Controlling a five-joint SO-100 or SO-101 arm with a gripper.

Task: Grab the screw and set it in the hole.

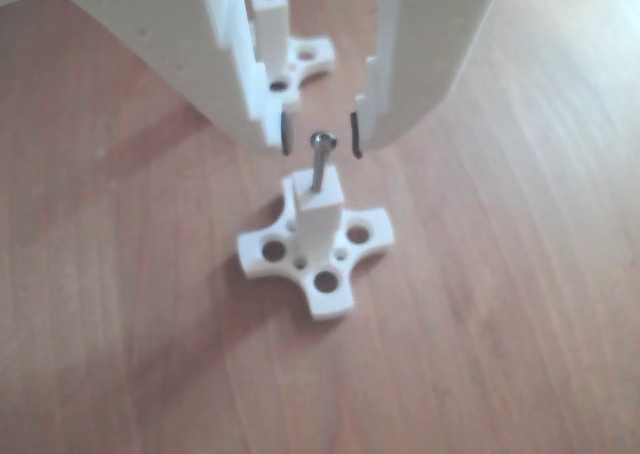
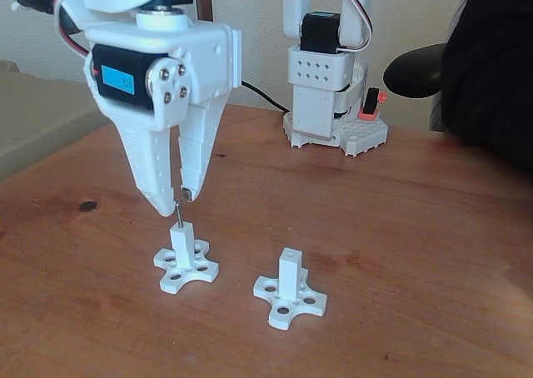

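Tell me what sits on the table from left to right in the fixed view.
Small dark spot → white post with the screw standing in its top, under the gripper → second white post → the arm's base at the back → dark shape at the right edge.

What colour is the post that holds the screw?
White, clearest in the other view: post with silver-grey screw.

A reddish-brown wooden table [image 2: 400, 220] with visible grain fills the foreground in the fixed view. Behind it runs a pale, off-white wall [image 2: 250, 28]. At the right edge stands a black chair [image 2: 491, 70], its armrest reaching toward the table. Soft light leaves faint shadows on the wood.
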